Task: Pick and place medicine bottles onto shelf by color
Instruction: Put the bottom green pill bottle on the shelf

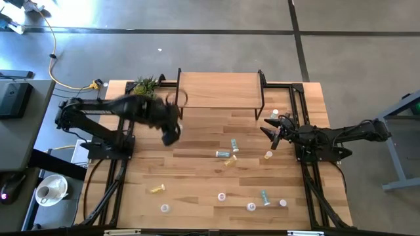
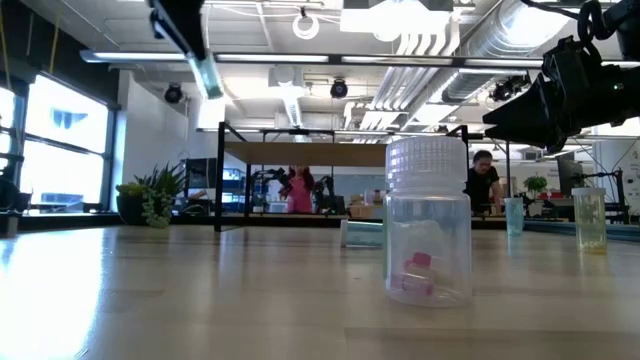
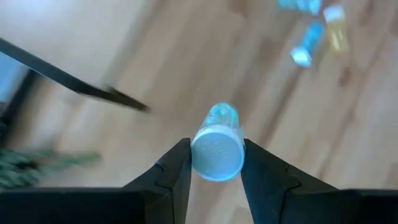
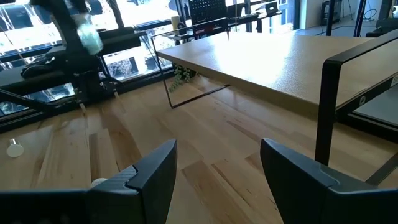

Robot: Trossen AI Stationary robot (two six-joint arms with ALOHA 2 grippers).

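My left gripper (image 3: 216, 148) is high above the table's left middle (image 1: 172, 136), shut on a light-blue bottle (image 3: 219, 140). The same bottle (image 2: 207, 75) shows well clear of the tabletop in the low view. The shelf (image 1: 220, 90), a light-wood board on black legs, stands at the far middle. Several small bottles lie or stand on the table, among them a light-blue one (image 1: 234, 145), a teal one (image 1: 223, 154) and a yellow one (image 1: 157, 189). My right gripper (image 1: 272, 131) waits open by the shelf's right end, holding nothing. My left gripper pinches the light-blue bottle between its two fingers at the white cap end (image 3: 216, 155). The fingers (image 3: 180, 162) slant down from above. The bottle's body (image 3: 222, 115) sticks out beyond the fingertips, tilted downward, lifted clear of the table.
A clear bottle with a white cap (image 2: 428, 220) stands close to the low camera. More bottles sit along the near edge (image 1: 251, 206) and by the right gripper (image 1: 274, 114). A small plant (image 1: 147, 84) sits at the shelf's left end. People move in the room behind.
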